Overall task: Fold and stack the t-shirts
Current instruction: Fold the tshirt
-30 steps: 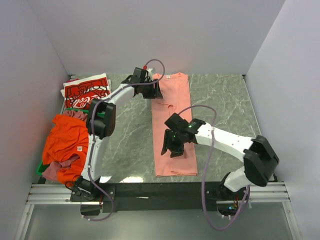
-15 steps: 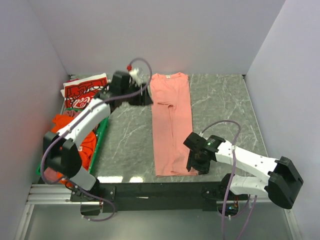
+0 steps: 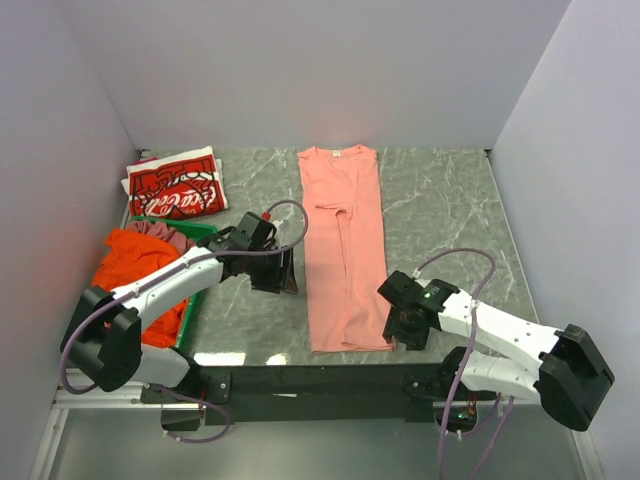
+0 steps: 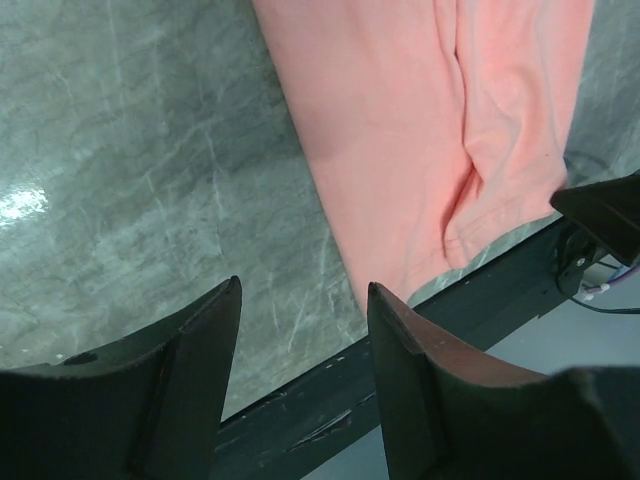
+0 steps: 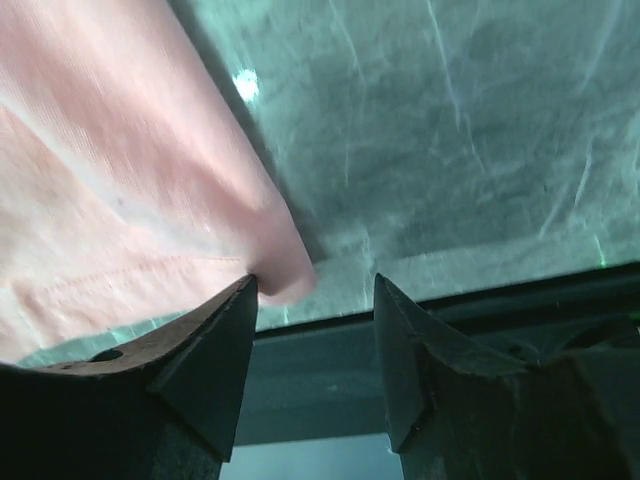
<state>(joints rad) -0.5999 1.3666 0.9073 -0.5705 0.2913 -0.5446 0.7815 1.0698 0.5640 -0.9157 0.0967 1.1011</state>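
The salmon-pink t-shirt (image 3: 345, 250) lies as a long narrow strip from the back of the table to its near edge. My left gripper (image 3: 285, 280) hovers just left of the strip's near half, open and empty; in the left wrist view (image 4: 303, 285) the pink cloth (image 4: 400, 130) lies ahead of the fingers. My right gripper (image 3: 398, 325) is at the strip's near right corner, open, and that corner (image 5: 285, 275) sits by its left finger (image 5: 215, 350). A folded red Coca-Cola t-shirt (image 3: 175, 188) lies at the back left. The orange t-shirt (image 3: 135, 270) and mauve t-shirt (image 3: 160, 232) are heaped at the left.
A green crate (image 3: 203, 232) under the heaped shirts stands along the left wall. The dark rail (image 3: 320, 380) of the table's near edge runs just below both grippers. Grey marble table (image 3: 440, 220) shows right of the pink strip, with walls on three sides.
The left arm swung from the pink shirt's far collar end back to beside its near half. The right arm slid off the shirt's middle to its near right corner.
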